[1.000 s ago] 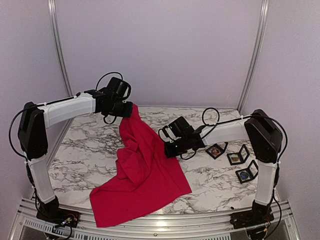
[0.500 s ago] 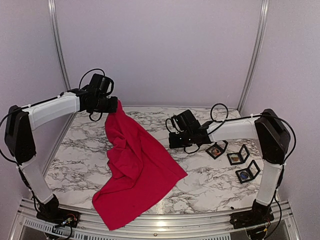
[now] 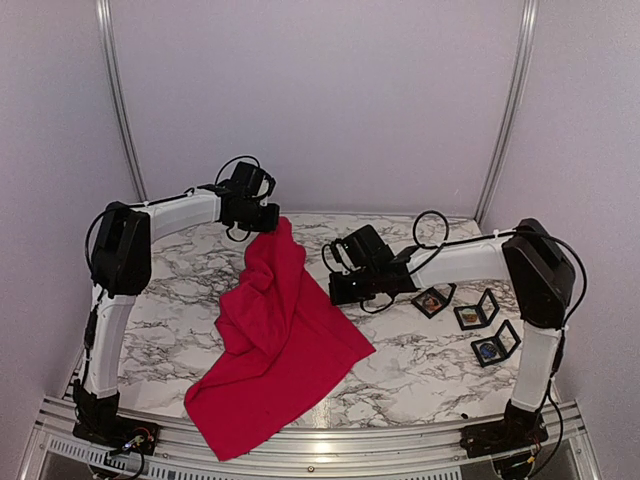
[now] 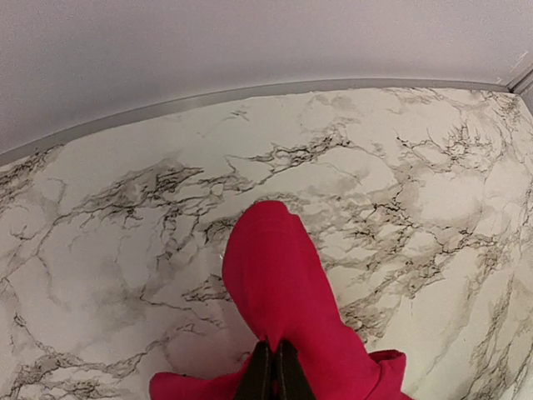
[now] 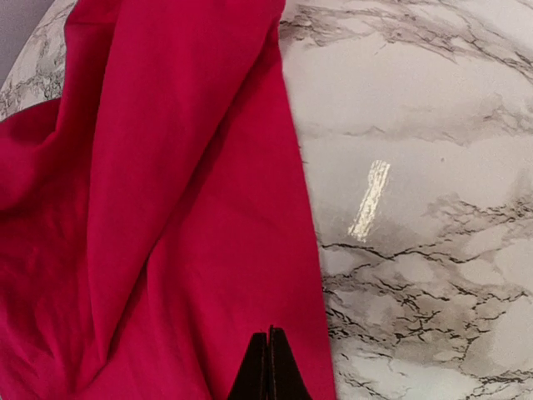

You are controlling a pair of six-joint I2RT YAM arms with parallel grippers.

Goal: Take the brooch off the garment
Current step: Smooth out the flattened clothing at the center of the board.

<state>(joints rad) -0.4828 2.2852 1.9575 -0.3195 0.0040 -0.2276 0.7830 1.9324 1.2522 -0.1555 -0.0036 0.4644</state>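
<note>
1. My left gripper (image 3: 272, 218) is pinched fully closed on a fold of the garment (image 3: 285, 330), the red T-shirt. It lifts one end into a peak above the table (image 3: 170, 290), and the rest of the cloth trails down toward the near edge.
2. My right gripper (image 3: 337, 293) is closed too, fingertips together at the shirt's right edge. I cannot tell whether any cloth is caught between them.
3. I see no brooch on the cloth in any view. I judge it is hidden in a fold or underneath, so finding and unpinning it are both left to do.
4. Only the overhead view shows the whole shirt, both arms, and three small open cases (image 3: 475, 316) lying apart to the shirt's right. The left wrist view shows my pinch on the fold up close, with bare marble beyond. The right wrist view shows the creases and the shirt's edge beneath my shut fingertips.
</note>
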